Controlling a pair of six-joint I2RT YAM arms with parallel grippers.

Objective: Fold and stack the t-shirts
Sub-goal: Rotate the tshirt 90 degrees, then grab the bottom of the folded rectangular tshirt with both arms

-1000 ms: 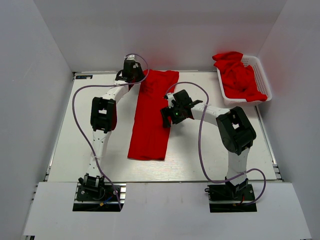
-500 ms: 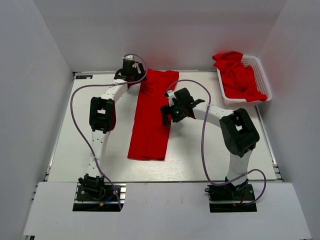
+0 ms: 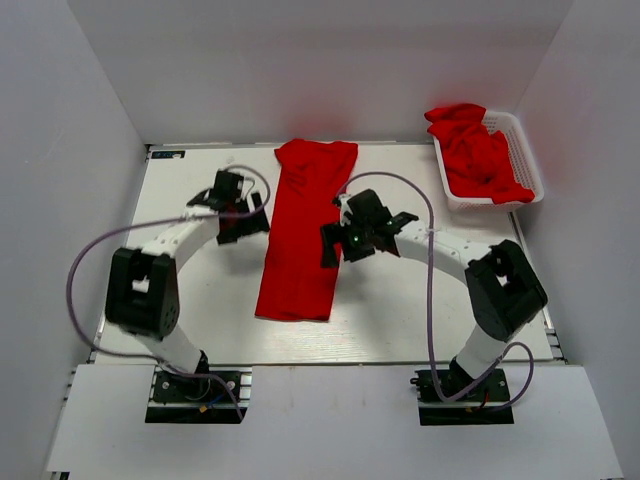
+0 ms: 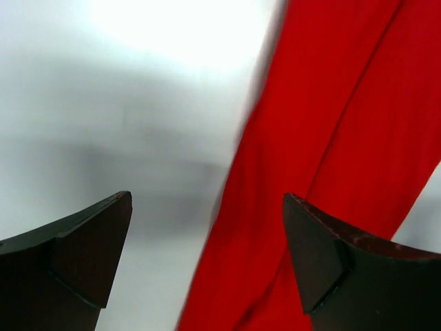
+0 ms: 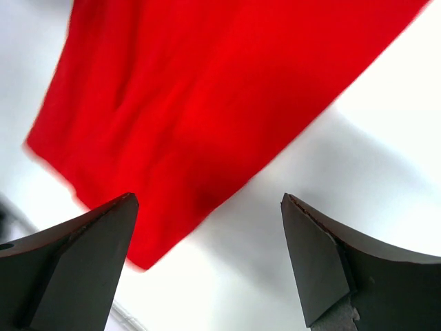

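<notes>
The table (image 3: pixel 400 310) is flat and white, with white walls (image 3: pixel 320 70) on three sides. One long shirt (image 3: pixel 300 240) lies flat in the middle of it, folded into a strip. One basket (image 3: pixel 508 120) sits at the far right corner, holding a red heap (image 3: pixel 478 155); I cannot tell how many shirts that is. There are two grippers. The left gripper (image 4: pixel 205 207) is just left of the shirt, the right gripper (image 5: pixel 207 203) at its right edge. Both have jaws wide, holding nothing.

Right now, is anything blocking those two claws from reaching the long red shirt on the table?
Nothing visible does. The open left gripper and open right gripper flank the folded t-shirt, with only bare table around it.
</notes>
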